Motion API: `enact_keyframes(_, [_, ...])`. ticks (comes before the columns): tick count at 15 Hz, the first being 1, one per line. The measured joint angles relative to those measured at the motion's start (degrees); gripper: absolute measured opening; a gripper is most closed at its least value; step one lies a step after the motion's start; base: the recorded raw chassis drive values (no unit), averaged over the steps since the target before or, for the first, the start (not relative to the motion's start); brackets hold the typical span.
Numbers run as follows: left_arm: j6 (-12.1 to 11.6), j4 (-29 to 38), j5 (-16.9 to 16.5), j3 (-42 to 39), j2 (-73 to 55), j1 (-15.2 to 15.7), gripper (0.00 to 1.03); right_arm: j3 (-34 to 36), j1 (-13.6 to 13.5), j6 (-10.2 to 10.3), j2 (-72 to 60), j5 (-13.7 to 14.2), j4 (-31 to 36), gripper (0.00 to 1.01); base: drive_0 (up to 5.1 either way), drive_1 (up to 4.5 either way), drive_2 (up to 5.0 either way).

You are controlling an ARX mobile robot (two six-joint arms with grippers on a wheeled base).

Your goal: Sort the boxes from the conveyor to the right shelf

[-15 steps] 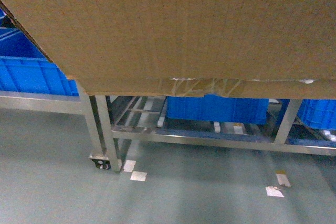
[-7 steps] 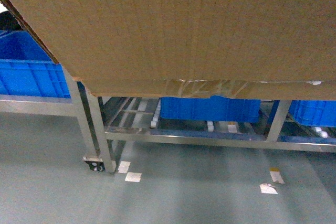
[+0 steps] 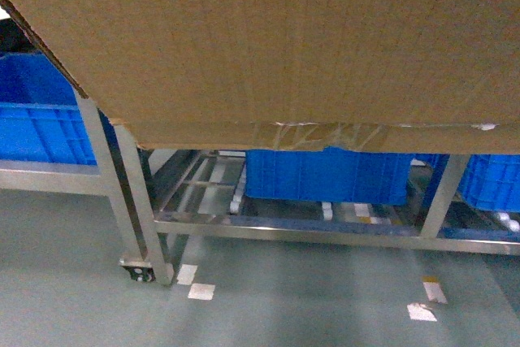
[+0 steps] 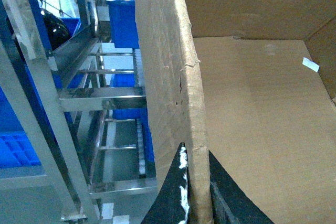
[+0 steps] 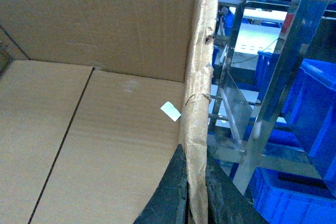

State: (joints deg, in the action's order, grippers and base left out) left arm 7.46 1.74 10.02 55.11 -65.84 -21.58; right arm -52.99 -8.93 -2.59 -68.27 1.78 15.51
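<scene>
My head camera is mostly blocked by the cardboard box (image 3: 276, 46), held up off the floor in front of me, its brown side filling the upper half of the view with clear tape (image 3: 317, 134) crinkled along the bottom seam. Below and behind it I see the right shelf (image 3: 138, 217), a stainless tube frame with a castor (image 3: 138, 272) at its near left leg and roller tracks on the low tier. Blue plastic bins (image 3: 325, 175) sit on that tier and to either side. On the grey-green floor (image 3: 284, 306) lie a few small white tape marks (image 3: 201, 291). From my left wrist camera, the left gripper (image 4: 193, 192) has its dark fingers (image 4: 170, 195) clamped on the box's ragged left wall, one inside and one outside. From my right wrist camera, the right gripper (image 5: 194, 192) is clamped the same way on the torn right wall, with the box's bare bottom panel and a small white label (image 5: 170, 110) visible inside.
</scene>
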Motion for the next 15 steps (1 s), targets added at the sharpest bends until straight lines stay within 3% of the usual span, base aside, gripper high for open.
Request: enact_keyframes(15, [0.0,0.1,-0.2,0.0,-0.2,0.0,0.02,0.0,0.0,0.0,-0.3,0.0,0.0,0.03,0.0,4.07,-4.1])
